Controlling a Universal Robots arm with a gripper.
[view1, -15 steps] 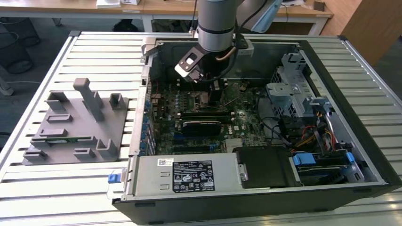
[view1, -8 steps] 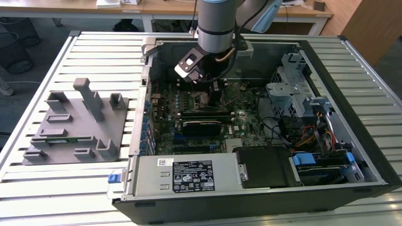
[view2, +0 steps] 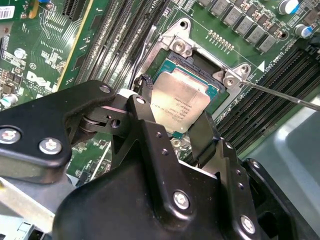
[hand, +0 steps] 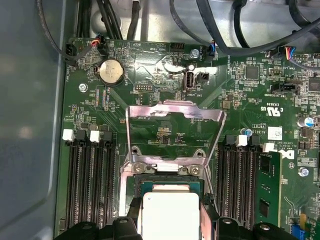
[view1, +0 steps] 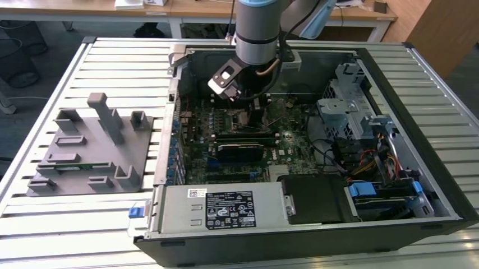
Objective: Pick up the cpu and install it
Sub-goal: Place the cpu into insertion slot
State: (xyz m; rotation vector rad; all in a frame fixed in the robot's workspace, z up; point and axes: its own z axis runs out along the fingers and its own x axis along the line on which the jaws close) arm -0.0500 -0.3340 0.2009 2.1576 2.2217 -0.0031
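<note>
Installation step: the tool (view2: 172, 119) grips the cpu (view2: 180, 100), the uncovered socket (view2: 199, 62) just beneath it; seating likely demands square alignment.

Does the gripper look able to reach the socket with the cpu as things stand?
Likely yes: the metal load plate is swung open, the gripper holds the cpu right at the bare socket, and nothing lies between.
</note>
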